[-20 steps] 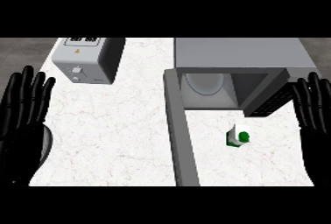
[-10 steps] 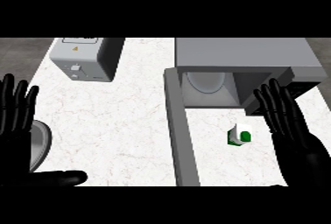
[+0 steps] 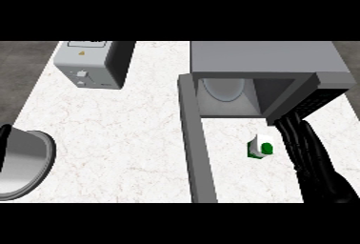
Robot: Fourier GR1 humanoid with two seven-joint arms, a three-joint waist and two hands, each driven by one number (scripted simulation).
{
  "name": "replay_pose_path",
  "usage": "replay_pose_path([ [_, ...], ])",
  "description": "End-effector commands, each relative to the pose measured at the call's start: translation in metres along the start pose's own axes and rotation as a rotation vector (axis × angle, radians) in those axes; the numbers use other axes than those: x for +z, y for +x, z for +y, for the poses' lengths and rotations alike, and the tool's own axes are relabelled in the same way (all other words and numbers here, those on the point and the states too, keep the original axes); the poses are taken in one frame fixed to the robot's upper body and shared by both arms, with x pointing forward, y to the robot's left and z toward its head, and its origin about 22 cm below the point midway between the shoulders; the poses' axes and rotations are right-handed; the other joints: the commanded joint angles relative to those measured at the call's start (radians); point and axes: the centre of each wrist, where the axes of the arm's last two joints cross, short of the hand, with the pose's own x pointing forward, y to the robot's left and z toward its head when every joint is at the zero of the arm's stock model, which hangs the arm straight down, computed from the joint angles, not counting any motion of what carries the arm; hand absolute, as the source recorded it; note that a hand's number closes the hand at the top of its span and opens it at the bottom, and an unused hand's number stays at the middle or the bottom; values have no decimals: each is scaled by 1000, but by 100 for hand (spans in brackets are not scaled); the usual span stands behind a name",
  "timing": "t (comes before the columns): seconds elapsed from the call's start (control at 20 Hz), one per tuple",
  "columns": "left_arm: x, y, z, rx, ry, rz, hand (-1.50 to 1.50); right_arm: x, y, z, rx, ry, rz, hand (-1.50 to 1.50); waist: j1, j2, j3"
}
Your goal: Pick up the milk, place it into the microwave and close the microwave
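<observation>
The milk (image 3: pixel 260 147), a small white carton with green marks, stands on the white counter (image 3: pixel 119 138) in front of the open microwave (image 3: pixel 264 64). A white plate (image 3: pixel 224 88) shows inside the microwave. Its grey door (image 3: pixel 197 147) swings out toward me, left of the milk. My right hand (image 3: pixel 309 155) is open just right of the milk, fingers straight and pointing at the microwave's front, not touching the carton. Of my left arm only a black sliver at the view's left edge shows.
A grey toaster-like appliance (image 3: pixel 91 64) stands at the counter's back left. The open door splits the counter into a wide left part and a narrow right strip where the milk stands. The counter's left edge runs past the appliance.
My right hand has moved in from the right edge and down beside the milk. My left hand has slid out past the left edge, leaving only a black sliver in view.
</observation>
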Motion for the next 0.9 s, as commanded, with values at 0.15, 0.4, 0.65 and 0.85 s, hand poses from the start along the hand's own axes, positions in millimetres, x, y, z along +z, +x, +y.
replay_pose_path([
  [0.15, 34, 22, 28, 7, -9, -6, -150, -15, -14, -1, 52, -69, 70, -150, 12, 1, 0],
  [0.4, 43, 37, 19, 5, 1, 19, -150, 14, -29, -12, 50, -63, 95, -150, 1, 1, 0],
  [0.65, 51, 15, 42, 14, -15, 24, -150, 10, -68, -5, 53, -60, 125, -150, 4, 1, 0],
  [0.85, 55, 31, 46, 9, -11, 5, -150, 9, -90, -13, 59, -114, 160, -150, 6, 1, 0],
])
